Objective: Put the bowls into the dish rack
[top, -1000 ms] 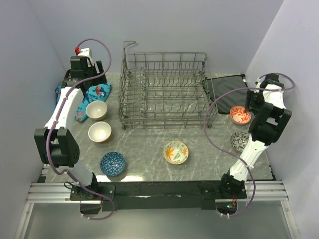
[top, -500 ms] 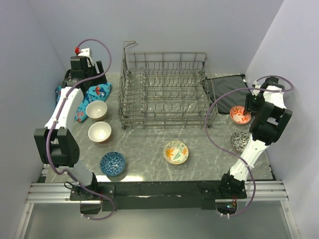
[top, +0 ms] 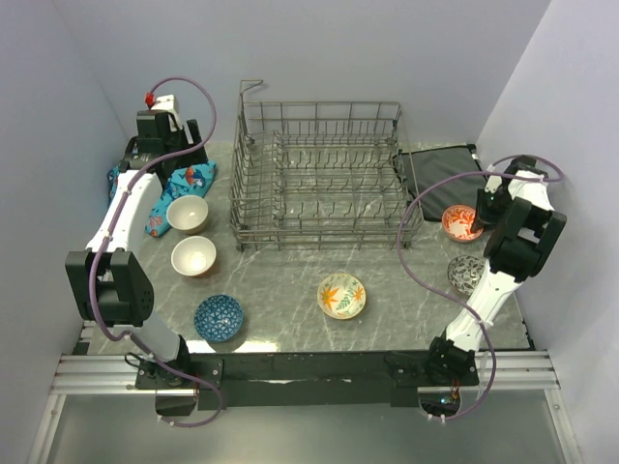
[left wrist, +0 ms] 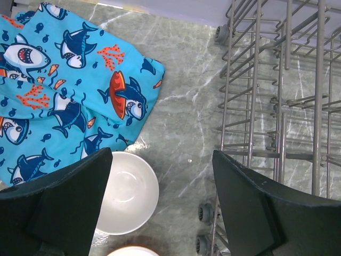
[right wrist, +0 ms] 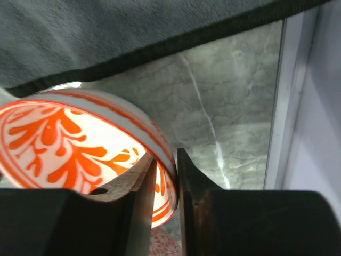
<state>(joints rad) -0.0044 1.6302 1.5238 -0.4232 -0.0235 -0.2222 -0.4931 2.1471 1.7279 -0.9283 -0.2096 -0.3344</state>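
The grey wire dish rack (top: 319, 174) stands at the back middle and holds no bowls; its side shows in the left wrist view (left wrist: 277, 106). My right gripper (top: 478, 218) is shut on the rim of the orange-red patterned bowl (top: 461, 223), with one finger inside it (right wrist: 80, 144). A black-and-white speckled bowl (top: 465, 274) sits nearer. My left gripper (top: 166, 164) is open above the back left corner. Two cream bowls (top: 188, 213) (top: 193, 255) lie below it; one shows in the left wrist view (left wrist: 128, 192). A blue bowl (top: 219, 317) and an orange-leaf bowl (top: 342, 295) sit in front.
A blue shark-print cloth (top: 160, 188) lies at the back left, also in the left wrist view (left wrist: 64, 90). A dark grey mat (top: 437, 170) lies right of the rack, next to the held bowl (right wrist: 133, 32). Walls close in on both sides.
My right gripper has closed on the orange-red bowl and shifted it slightly left. The left arm has not moved.
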